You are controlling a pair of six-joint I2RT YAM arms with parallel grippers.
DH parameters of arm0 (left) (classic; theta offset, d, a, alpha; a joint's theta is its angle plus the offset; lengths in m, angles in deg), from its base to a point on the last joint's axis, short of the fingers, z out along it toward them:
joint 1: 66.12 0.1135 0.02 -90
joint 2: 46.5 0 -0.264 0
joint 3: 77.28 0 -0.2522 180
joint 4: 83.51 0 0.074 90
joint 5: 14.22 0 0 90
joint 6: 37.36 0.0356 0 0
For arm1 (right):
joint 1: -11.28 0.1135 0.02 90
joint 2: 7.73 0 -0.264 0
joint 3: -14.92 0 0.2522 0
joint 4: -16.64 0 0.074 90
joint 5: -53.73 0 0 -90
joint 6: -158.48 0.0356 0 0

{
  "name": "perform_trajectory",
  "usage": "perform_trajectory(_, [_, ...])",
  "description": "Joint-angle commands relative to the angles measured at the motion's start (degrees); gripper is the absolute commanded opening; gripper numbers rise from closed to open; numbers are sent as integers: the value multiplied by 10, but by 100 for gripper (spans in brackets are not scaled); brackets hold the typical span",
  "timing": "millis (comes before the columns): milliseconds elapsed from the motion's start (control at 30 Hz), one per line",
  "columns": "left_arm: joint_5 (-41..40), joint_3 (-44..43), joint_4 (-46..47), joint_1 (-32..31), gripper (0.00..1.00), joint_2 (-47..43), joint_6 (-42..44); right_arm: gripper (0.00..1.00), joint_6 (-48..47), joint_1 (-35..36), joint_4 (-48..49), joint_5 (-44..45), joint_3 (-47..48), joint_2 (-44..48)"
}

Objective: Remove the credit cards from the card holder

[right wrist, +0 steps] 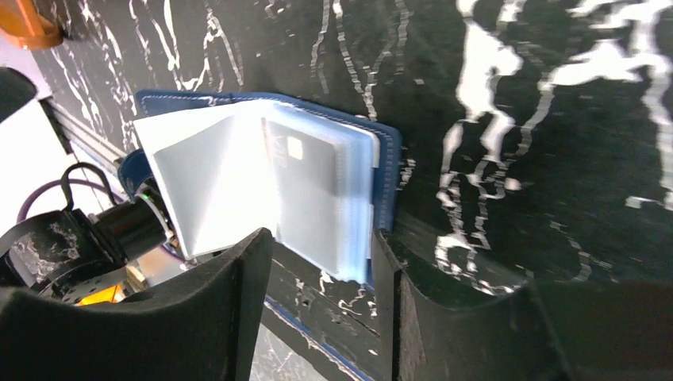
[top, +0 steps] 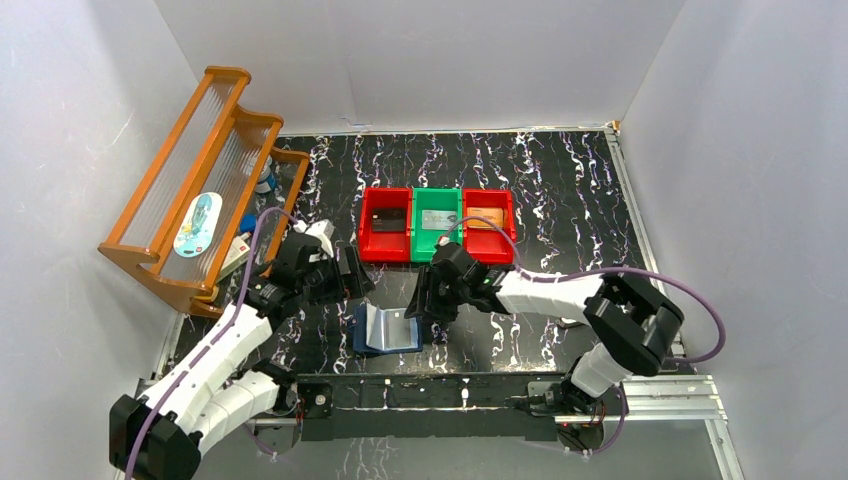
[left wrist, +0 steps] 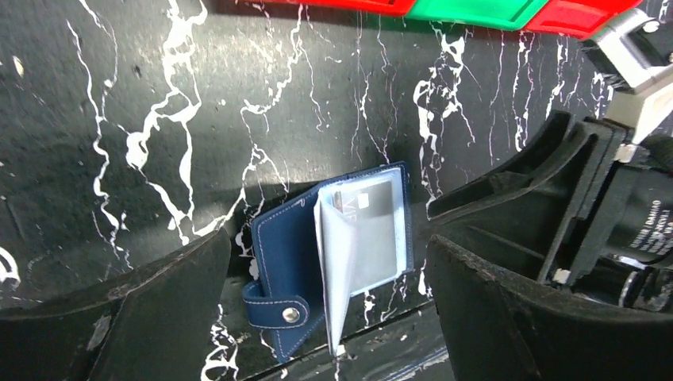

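Two robot grippers are flanking a small navy card holder (top: 388, 328), which is lying open on the black marbled table (top: 560, 200) near its front edge, its clear sleeves fanning upward. One dark grey credit card (left wrist: 367, 202) is sitting inside a sleeve. The left gripper (top: 358, 283) is hovering with jaws spread wide, gripping nothing. The right gripper (top: 425, 303) is standing with jaws partly apart around the sleeves' edge, with a gap showing beside them.
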Motion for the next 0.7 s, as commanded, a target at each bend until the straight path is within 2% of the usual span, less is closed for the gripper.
perform_trajectory(0, [36,18,-25,4,92,-28,-56,55,13,24,38,-30,44,-29])
perform_trajectory(233, [54,75,-25,5,82,-34,-111,52,26,30,19,-34,59,-68])
perform_trajectory(333, [56,95,-13,4,76,-26,-126,48,22,30,21,-41,66,-81])
perform_trajectory(433, [78,118,13,4,62,-18,-143,47,21,30,16,-40,68,-86])
perform_trajectory(467, [87,134,29,4,51,-18,-154,47,22,30,5,-39,70,-91])
perform_trajectory(500, [94,146,41,4,43,-18,-159,47,22,30,3,-42,69,-96])
perform_trajectory(667, [111,167,61,4,17,-17,-167,44,22,30,8,-49,74,-97])
